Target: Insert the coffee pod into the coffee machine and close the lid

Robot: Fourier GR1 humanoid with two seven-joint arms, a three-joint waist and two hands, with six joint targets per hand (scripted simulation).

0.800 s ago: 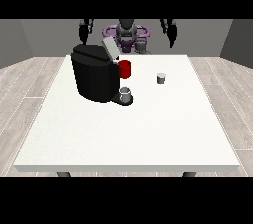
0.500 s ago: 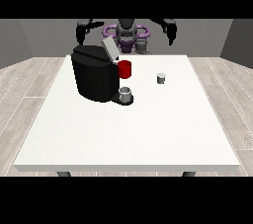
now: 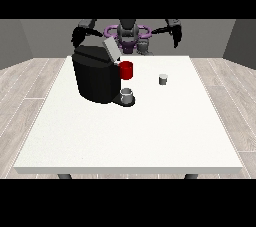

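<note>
A black coffee machine [image 3: 95, 77] stands on the white table [image 3: 130, 131] at the view's left, its grey lid [image 3: 111, 49] tilted up and open. A red part [image 3: 126, 70] sits at its front, with a small grey cup [image 3: 127, 95] on its base below. The small grey coffee pod [image 3: 163, 79] stands on the table to the machine's right. The hand at the view's left [image 3: 78, 36] hangs above the table's far edge behind the machine. The hand at the view's right [image 3: 176, 33] is raised above the far edge, well behind the pod. Neither hand holds anything.
The robot's torso [image 3: 129, 35] stands behind the table's far edge. Wooden floor surrounds the table. The table's front half is bare white surface.
Both hands have moved slightly outward from the robot's sides. The pod, the machine and its lid have not moved.
</note>
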